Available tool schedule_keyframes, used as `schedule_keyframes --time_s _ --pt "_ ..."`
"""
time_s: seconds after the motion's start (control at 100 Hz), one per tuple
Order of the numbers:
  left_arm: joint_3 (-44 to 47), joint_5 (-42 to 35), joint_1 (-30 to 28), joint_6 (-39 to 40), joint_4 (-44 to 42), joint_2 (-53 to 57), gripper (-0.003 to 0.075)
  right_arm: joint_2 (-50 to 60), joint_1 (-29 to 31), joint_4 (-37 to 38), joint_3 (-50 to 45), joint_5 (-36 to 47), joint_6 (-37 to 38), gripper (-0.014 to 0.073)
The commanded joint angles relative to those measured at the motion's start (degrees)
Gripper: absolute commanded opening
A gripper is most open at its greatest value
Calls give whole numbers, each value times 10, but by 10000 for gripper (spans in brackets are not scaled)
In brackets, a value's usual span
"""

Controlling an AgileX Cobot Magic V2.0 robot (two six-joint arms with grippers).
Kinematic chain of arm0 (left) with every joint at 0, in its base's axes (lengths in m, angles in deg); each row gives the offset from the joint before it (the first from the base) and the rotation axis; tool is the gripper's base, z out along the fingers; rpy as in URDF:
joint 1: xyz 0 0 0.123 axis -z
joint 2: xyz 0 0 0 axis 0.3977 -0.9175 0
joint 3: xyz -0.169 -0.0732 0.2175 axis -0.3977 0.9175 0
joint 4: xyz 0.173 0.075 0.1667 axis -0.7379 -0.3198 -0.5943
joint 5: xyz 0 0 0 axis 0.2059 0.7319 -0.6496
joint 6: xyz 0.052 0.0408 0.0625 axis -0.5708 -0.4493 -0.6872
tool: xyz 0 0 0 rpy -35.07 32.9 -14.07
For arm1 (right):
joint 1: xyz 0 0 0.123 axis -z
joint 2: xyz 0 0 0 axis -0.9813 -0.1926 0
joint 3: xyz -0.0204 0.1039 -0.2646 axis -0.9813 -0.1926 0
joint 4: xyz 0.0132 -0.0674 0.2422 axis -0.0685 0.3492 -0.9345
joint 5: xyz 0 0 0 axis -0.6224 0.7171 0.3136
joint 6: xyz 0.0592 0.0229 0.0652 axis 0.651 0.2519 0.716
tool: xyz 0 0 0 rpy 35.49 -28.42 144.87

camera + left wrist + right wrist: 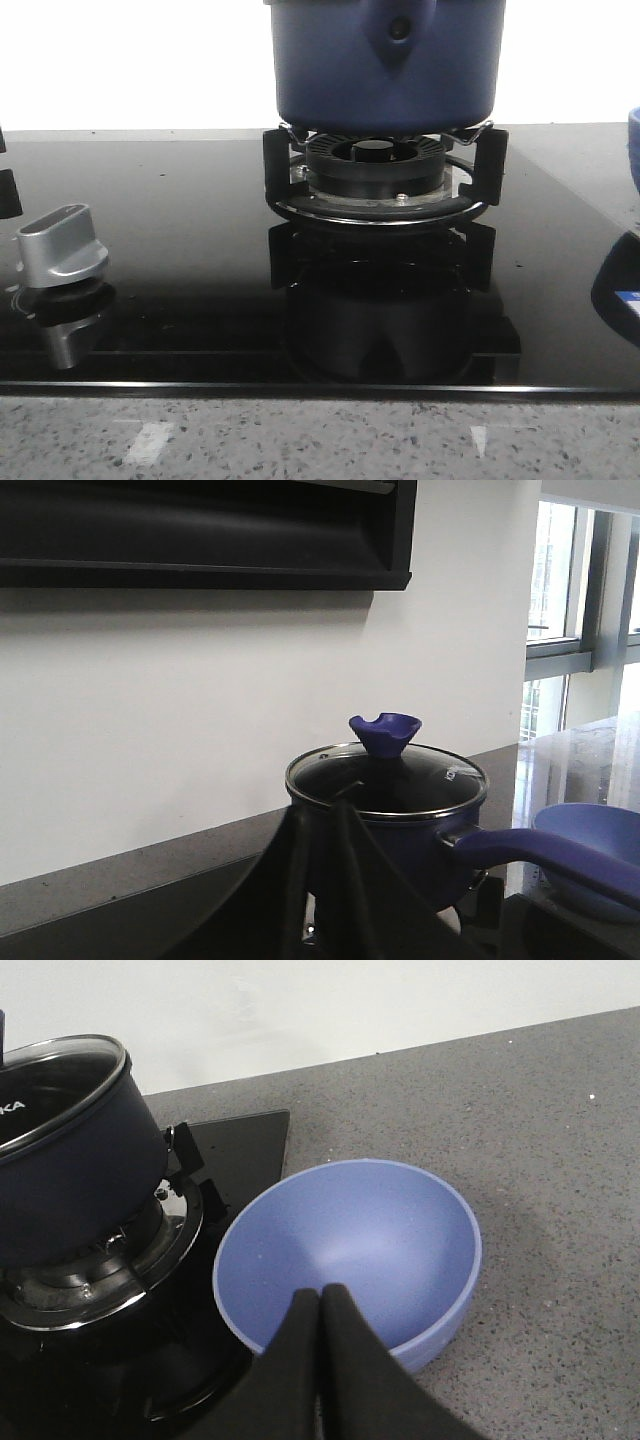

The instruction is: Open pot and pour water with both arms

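Observation:
The dark navy-blue pot (pixel 385 70) stands on the gas burner (pixel 380 165) at the back centre. In the left wrist view the pot (pixel 400 855) has a glass lid (pixel 420 785) with a blue knob (pixel 385 732), and its long blue handle (pixel 540 850) points toward a blue bowl (pixel 595 835). My left gripper (pixel 320 808) is short of the pot, its jaws a narrow gap apart and empty. My right gripper (pixel 321 1293) is shut and empty above the near rim of the empty bowl (pixel 350 1250), with the pot (pixel 70 1180) beside it. Neither gripper shows in the front view.
A silver stove knob (pixel 62 245) sits on the black glass cooktop (pixel 180 230) at the left. The bowl's edge (pixel 634 150) shows at the far right. Grey speckled counter (pixel 540 1110) surrounds the cooktop. A white wall and a dark range hood (pixel 200 530) stand behind the pot.

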Motion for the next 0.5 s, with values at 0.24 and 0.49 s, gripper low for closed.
schedule_keyframes --time_s 0.24,0.49 --pt "17 8 -7 38 -68 26 -20 -6 -2 5 13 42 -7 -74" --pt "88 48 -84 549 -543 123 -20 -6 -2 5 13 42 -7 -74"
